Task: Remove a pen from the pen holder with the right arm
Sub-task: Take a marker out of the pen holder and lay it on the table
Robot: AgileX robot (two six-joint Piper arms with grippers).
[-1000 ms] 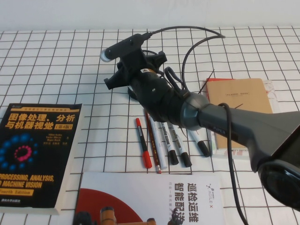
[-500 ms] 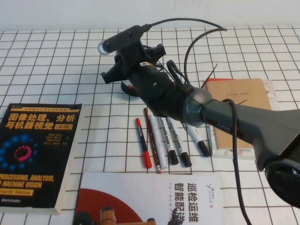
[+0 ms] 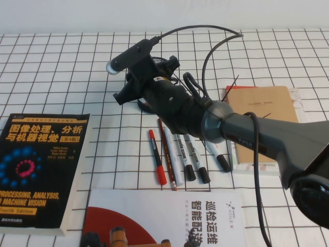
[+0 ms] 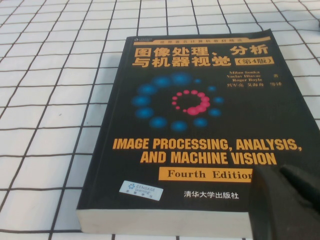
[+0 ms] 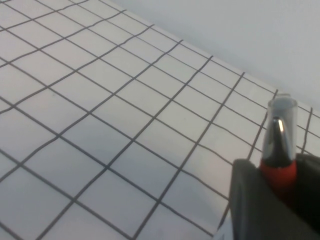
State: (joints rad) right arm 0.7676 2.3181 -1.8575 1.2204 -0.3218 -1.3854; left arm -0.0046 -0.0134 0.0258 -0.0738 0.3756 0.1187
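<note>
High view first: the white gridded surface (image 3: 61, 62) fills the frame, and my right arm (image 3: 267, 139) reaches across it from the near right toward the far middle. A black image-processing textbook (image 3: 43, 170) lies flat at the near left. A white booklet (image 3: 169, 216) with a red disc lies at the near edge, and a brown notebook (image 3: 262, 108) lies on the right, partly under the arm. The black mesh pen holder (image 3: 165, 63) stands just behind the wrist and is mostly hidden by it. On its near side, loose pens lie side by side: a red pen (image 3: 157, 164), a dark red pencil (image 3: 167, 159) and several black-capped markers (image 3: 194, 162). The right gripper (image 3: 123, 95) hangs just left of the holder. On the right wrist camera its fingers (image 5: 250, 200) are closed around a pen (image 5: 279, 145) with a red barrel and a silver end that sticks out past them. I can't see whether its other end is clear of the holder. The left gripper (image 4: 287, 202) sits over the near corner of the textbook; only one dark part shows, so I cannot tell how its fingers stand
</note>
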